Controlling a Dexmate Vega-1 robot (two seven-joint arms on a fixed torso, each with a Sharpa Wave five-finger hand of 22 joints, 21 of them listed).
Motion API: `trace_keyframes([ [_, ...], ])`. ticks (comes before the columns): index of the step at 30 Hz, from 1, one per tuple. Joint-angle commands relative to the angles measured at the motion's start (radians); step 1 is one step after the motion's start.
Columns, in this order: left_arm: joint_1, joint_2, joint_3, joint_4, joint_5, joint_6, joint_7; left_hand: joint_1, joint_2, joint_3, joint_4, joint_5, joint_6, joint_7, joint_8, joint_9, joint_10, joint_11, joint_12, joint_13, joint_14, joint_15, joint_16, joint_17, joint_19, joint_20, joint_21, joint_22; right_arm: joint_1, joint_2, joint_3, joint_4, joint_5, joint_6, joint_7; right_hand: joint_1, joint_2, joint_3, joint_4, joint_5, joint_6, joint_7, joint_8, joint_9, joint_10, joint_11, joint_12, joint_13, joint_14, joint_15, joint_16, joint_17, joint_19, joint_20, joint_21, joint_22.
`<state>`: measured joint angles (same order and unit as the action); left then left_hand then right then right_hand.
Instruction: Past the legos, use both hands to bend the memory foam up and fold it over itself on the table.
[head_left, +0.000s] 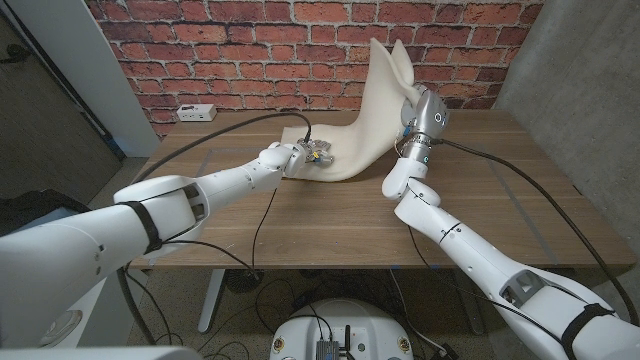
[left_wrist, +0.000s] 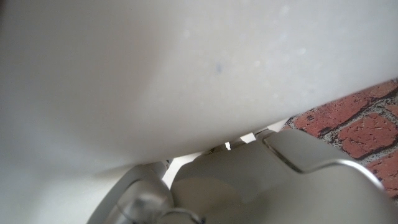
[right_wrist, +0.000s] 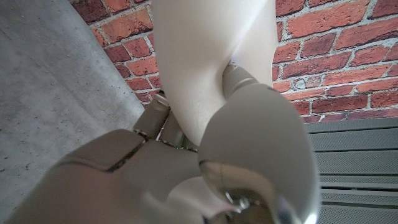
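Looking down from the head view, the memory foam (head_left: 372, 110) stands bent up at the bench's (head_left: 330, 215) far edge. The right hand (head_left: 415, 112) grips its raised end; the left hand (head_left: 300, 155) sits at its low end, its hold unclear. The left wrist view has foam (left_wrist: 155, 74) pressed close. In the right wrist view, fingers (right_wrist: 239, 81) pinch the sheet (right_wrist: 199, 56). Springy foam could slip free if that pinch loosens. No containers are visible.

glossy white arms (head_left: 180, 205) with black bands, cables, grey wrists
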<state>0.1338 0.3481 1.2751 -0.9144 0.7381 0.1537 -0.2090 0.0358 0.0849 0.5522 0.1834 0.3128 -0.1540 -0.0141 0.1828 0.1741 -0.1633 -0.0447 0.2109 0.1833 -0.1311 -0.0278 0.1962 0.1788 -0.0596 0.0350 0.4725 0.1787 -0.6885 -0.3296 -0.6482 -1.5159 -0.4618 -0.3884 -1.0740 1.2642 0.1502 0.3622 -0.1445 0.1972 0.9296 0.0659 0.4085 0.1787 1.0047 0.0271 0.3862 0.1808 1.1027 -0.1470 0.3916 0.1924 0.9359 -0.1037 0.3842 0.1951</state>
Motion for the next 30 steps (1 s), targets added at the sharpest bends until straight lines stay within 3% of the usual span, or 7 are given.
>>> trace_keyframes([
  [1, -0.01, -0.006, 0.012, 0.018, -0.01, -0.033, -0.031, 0.041, 0.133, 0.049, -0.015, -0.007, 0.003, -0.004, 0.004, 0.005, -0.012, 0.009, -0.003, 0.004, -0.006, 0.009, -0.006, -0.002, 0.01, -0.022, -0.007, 0.002, 0.044, -0.038, -0.078, -0.025, -0.094, -0.031, 0.055, 0.002, 0.004, 0.005, -0.002, 0.006, 0.026, -0.013, -0.006, 0.004, 0.041, 0.029, -0.003, 0.003, 0.027, -0.021, -0.002, 0.0, -0.006, -0.002, 0.009, 0.001],
  [9, -0.007, 0.0, 0.011, 0.008, -0.012, -0.03, -0.037, 0.067, 0.133, 0.093, -0.02, -0.02, -0.006, -0.005, 0.001, 0.005, -0.019, 0.007, -0.007, 0.004, -0.011, 0.009, -0.009, -0.002, 0.003, -0.022, -0.014, 0.003, 0.071, -0.053, -0.123, -0.015, -0.147, -0.029, 0.106, -0.003, 0.0, 0.004, -0.003, 0.007, 0.031, -0.014, -0.011, 0.004, 0.049, 0.023, -0.01, 0.003, 0.034, -0.026, -0.004, 0.0, -0.006, -0.001, 0.013, 0.001],
  [30, 0.008, 0.029, 0.001, -0.048, -0.003, -0.009, -0.059, 0.088, 0.131, 0.132, -0.015, -0.038, -0.013, -0.006, 0.0, 0.005, -0.025, 0.009, -0.009, 0.005, -0.019, 0.01, -0.01, 0.0, -0.004, -0.023, -0.021, 0.004, 0.106, -0.06, -0.188, 0.003, -0.21, 0.005, 0.218, -0.005, -0.002, 0.003, -0.006, 0.008, 0.04, -0.016, -0.024, 0.004, 0.057, 0.019, -0.03, 0.004, 0.041, -0.032, -0.009, 0.006, -0.018, -0.006, 0.017, -0.001],
])
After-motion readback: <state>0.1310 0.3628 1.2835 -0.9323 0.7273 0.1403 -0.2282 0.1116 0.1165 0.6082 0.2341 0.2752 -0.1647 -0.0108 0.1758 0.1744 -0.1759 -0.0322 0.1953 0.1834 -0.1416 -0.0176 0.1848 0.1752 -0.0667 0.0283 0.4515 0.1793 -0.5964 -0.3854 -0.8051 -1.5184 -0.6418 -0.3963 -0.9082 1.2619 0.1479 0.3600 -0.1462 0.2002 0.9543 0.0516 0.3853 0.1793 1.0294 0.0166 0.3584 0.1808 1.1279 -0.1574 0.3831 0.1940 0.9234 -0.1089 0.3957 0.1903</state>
